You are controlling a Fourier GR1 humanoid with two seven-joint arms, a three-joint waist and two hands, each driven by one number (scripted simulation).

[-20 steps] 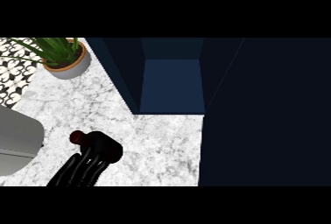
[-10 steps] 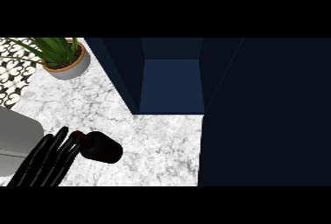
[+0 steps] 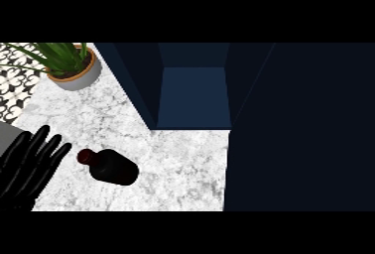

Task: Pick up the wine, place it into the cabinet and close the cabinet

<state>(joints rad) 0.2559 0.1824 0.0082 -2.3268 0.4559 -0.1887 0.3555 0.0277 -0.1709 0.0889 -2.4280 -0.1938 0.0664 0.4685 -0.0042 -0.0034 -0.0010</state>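
Observation:
The wine bottle, dark with a reddish cap, sits on the marble counter in front of the cabinet and to its left. My left hand is at the view's left edge, fingers straight and spread, a short gap left of the bottle and not touching it. The cabinet stands open, showing a dark blue interior with nothing visible inside. Its dark door fills the right side of the view. My right hand does not show.
A potted green plant stands at the counter's back left. A grey shape shows at the left edge above my hand. Patterned floor lies beyond the counter's left edge.
My left hand lay over the bottle a second ago. It has drawn back to the left, and the whole bottle now shows, standing free.

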